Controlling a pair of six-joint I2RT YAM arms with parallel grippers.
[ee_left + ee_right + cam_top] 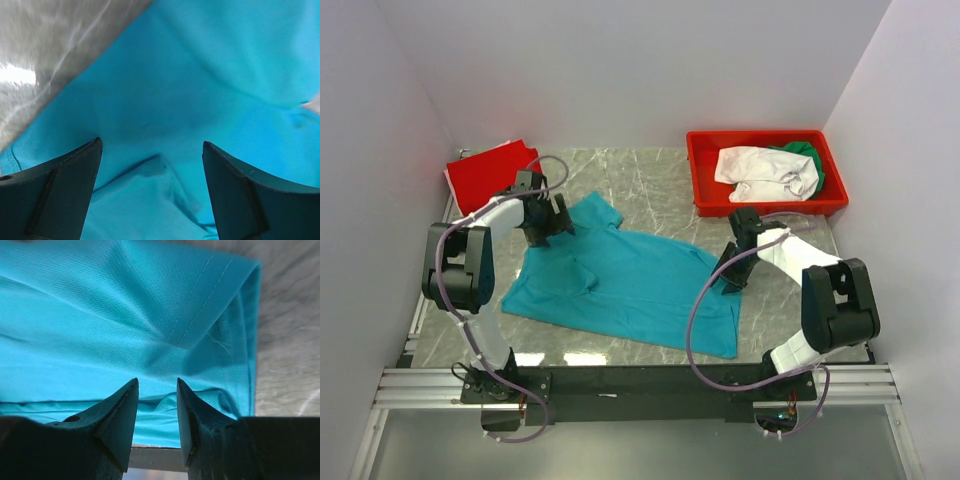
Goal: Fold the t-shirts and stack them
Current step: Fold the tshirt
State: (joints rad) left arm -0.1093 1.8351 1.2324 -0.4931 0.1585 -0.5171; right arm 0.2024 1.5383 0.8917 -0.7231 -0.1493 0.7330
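Teal t-shirt (630, 285): spread mid-frame on the bench (650, 180).
Left hand (544, 236): fingers wide apart, over its upper-left part.
Right hand (728, 278): fingers narrowly apart, at its right edge.

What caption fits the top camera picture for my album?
Left arm and right arm lean over a teal t-shirt on the table.

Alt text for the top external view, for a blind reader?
A teal t-shirt lies spread on the table between both arms. A red t-shirt sits far left; a red bin far right holds a white t-shirt and a green t-shirt.
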